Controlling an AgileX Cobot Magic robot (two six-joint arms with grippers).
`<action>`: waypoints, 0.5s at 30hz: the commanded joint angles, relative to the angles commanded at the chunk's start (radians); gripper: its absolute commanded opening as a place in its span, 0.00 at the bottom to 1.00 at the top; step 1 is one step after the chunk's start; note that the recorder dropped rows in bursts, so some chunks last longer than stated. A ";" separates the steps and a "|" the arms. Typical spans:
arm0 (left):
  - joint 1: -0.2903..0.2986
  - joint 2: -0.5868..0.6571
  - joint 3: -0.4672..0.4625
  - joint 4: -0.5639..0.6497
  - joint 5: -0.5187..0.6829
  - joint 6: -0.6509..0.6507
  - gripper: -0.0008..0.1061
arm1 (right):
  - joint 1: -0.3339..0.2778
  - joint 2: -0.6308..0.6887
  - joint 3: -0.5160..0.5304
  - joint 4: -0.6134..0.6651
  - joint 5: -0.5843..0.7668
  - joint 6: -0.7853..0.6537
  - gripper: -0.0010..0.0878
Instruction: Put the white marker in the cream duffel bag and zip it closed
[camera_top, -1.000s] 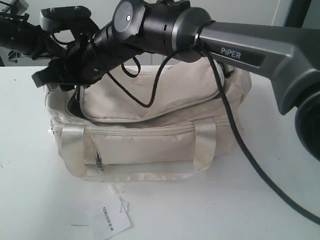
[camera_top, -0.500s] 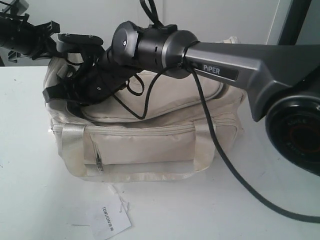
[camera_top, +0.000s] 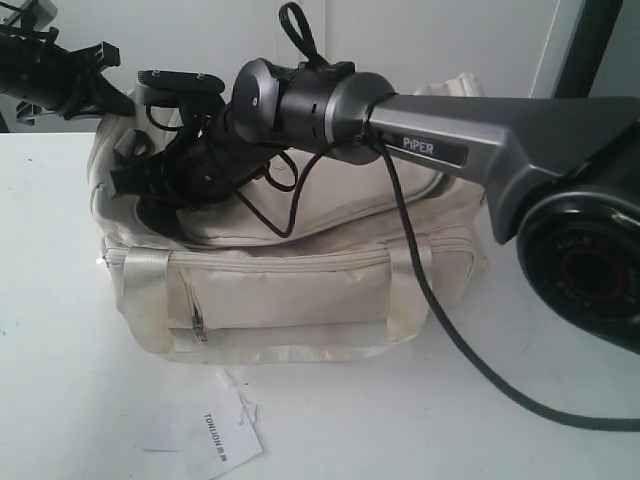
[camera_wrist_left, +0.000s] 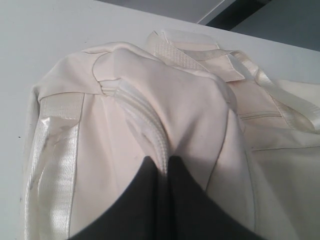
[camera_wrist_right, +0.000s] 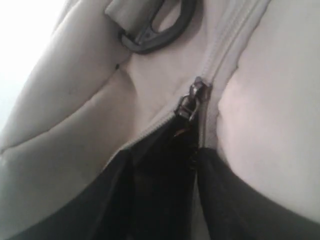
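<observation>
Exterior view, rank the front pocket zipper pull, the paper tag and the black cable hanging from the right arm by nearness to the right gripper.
From the right gripper, at the top of the cream duffel bag:
1. black cable, hanging from the right arm, close by the gripper.
2. front pocket zipper pull, below the gripper on the bag's front.
3. paper tag, on the table before the bag.

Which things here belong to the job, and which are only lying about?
Job: bag; its top zipper slider. The marker is not in view.
Lying about: paper tag, on the table in front of the bag.
</observation>
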 joint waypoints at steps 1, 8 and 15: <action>0.000 0.000 0.000 0.000 0.000 0.000 0.01 | 0.000 0.000 0.000 0.009 0.009 0.000 0.47; 0.000 0.000 0.000 0.000 -0.004 0.000 0.01 | 0.004 -0.077 0.000 0.040 0.207 -0.118 0.44; 0.000 0.000 0.000 0.000 -0.002 0.000 0.01 | 0.004 -0.119 0.000 0.040 0.157 -0.202 0.13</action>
